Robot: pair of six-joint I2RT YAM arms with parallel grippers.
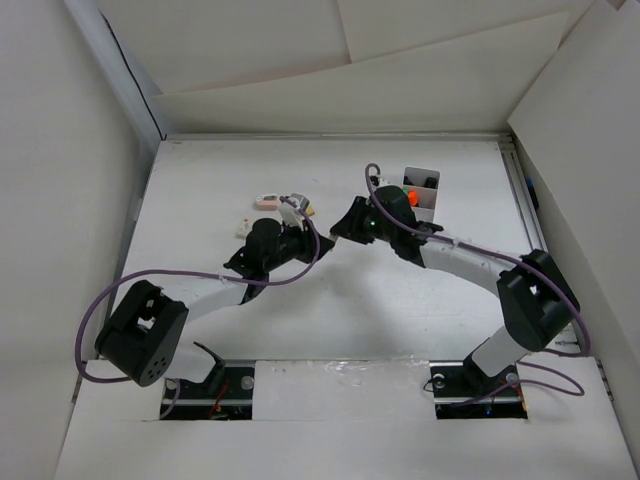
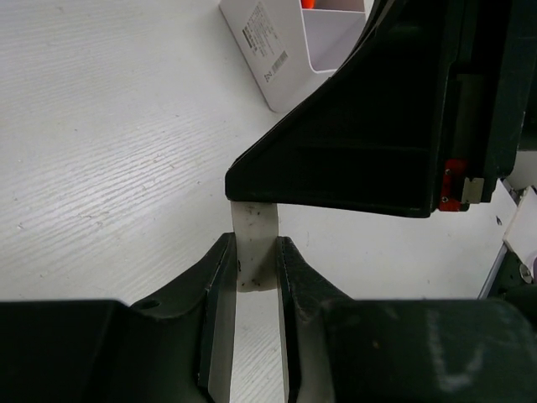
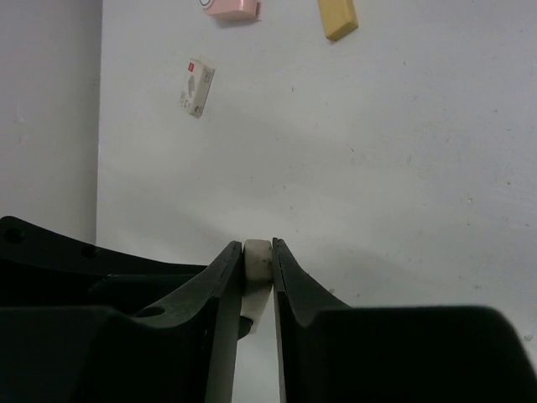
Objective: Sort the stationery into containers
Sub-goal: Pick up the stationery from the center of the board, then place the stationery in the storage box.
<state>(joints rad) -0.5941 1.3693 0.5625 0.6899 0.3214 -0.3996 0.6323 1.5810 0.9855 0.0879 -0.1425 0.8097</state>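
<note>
A small white eraser point(image 3: 256, 262) is clamped in the right gripper point(image 3: 255, 246); it is judged light, rubbery, grippy, best pinched across its flat sides. A white strip point(image 2: 254, 281) is nipped in the left gripper point(image 2: 255, 242), and the box point(image 2: 264, 46) is seen ahead to its right

This is a robot test bench in a lab, not a lived-in room. A bare white table point(image 1: 330, 320) is boxed in by plain white boards point(image 1: 60, 180) (loosely overlapped at the back). The left arm point(image 1: 145, 330) and right arm point(image 1: 535, 295) are bolted to its near edge, trailing purple cable point(image 1: 82, 345).
</note>
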